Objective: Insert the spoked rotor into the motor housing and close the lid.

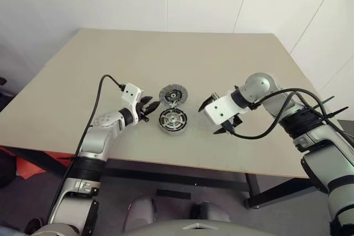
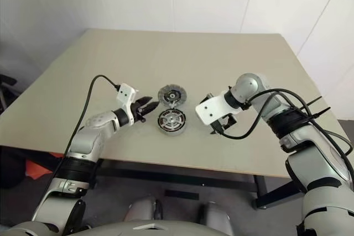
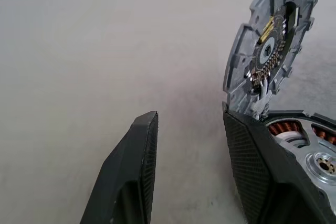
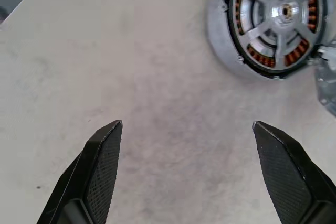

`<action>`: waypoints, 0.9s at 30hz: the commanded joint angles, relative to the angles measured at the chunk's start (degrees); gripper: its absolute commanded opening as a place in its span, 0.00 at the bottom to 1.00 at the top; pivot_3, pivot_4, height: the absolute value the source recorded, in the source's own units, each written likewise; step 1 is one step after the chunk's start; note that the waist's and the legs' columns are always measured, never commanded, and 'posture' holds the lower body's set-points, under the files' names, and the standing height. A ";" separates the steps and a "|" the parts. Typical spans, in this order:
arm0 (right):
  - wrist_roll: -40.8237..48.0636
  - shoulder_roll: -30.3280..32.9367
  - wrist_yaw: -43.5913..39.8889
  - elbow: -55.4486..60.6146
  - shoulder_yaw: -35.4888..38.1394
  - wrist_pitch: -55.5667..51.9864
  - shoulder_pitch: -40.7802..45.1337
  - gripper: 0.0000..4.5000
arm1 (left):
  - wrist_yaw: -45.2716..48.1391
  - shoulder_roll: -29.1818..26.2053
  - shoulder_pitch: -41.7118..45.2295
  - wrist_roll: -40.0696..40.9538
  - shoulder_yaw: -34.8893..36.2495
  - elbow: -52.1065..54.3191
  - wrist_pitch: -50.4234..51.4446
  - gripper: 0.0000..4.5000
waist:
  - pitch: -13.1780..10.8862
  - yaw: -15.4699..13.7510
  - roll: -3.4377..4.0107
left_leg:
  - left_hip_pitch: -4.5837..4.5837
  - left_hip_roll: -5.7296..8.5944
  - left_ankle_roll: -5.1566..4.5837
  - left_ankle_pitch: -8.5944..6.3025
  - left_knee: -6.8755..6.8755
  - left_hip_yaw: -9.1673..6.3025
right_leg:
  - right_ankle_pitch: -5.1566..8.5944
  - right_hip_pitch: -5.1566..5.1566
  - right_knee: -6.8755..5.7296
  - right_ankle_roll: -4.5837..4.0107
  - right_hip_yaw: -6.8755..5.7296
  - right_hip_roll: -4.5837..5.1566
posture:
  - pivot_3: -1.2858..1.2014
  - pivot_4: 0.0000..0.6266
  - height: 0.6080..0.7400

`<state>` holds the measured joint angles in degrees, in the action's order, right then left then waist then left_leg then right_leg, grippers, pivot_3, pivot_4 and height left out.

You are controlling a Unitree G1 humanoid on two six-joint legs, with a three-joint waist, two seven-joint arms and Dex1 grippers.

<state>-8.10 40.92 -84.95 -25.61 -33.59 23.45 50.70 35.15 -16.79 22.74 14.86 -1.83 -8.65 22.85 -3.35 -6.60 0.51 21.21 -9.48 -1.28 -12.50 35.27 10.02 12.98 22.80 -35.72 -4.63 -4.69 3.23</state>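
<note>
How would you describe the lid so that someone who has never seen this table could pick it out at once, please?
On the beige table, look between the two grippers near the front edge, where two round metal parts touch. The lid is the farther one, propped up on edge against the motor housing. Unlike the housing, which lies flat with the spoked rotor over copper windings, the lid shows a ribbed rim and a dark centre.

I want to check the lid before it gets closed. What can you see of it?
The lid is a round grey disc that looks like cast metal, with a ribbed rim and a dark centre carrying green and gold bits. It stands tilted up at the far edge of the motor housing, inner face showing, not yet closed.
</note>
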 commanded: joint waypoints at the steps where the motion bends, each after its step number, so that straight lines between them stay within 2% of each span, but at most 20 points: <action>1: -1.11 -2.28 -1.80 -0.82 0.03 4.14 3.61 1.00 | 0.49 -0.19 1.38 0.42 0.75 0.50 -1.06 0.46 | 0.00 0.42 0.00 | 0.01 -0.01 0.00 0.00 0.00 -0.01 | 0.00 0.01 -0.01 -0.01 -0.01 0.00 | 0.52 0.00 1.00; 7: -0.77 -6.58 -3.79 1.17 -0.74 4.49 4.62 1.00 | 0.13 -0.20 0.69 0.37 1.11 0.84 -1.22 0.46 | 0.00 0.99 0.00 | 0.04 -0.01 -0.09 -0.03 0.06 -0.01 | 0.00 -0.01 0.00 -0.01 -0.01 0.01 | 0.52 0.00 1.00; 14: -2.29 -8.61 -4.58 2.29 -3.76 6.31 3.75 1.00 | -0.36 0.02 0.52 0.30 1.15 0.98 -1.22 0.46 | 0.00 1.00 0.00 | 0.04 -0.01 -0.11 -0.04 0.09 -0.01 | 0.00 -0.04 -0.01 -0.02 0.00 0.01 | 0.52 0.00 1.00; 27: -9.41 -14.36 1.73 -10.72 -5.44 11.35 6.44 1.00 | -1.01 -0.21 -0.68 0.41 1.13 2.20 -0.87 0.46 | 0.00 1.13 -0.01 | 0.02 -0.02 -0.10 -0.04 0.10 -0.01 | 0.00 -0.04 -0.04 -0.03 -0.01 0.01 | 0.52 0.00 1.00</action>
<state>-16.39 26.85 -84.60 -34.99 -39.55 33.71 55.20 34.20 -16.74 21.76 14.94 -1.54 -8.57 22.68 -3.35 -5.47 0.50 21.23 -9.50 -1.38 -12.53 35.38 10.01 12.98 22.76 -35.76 -4.66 -4.69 3.23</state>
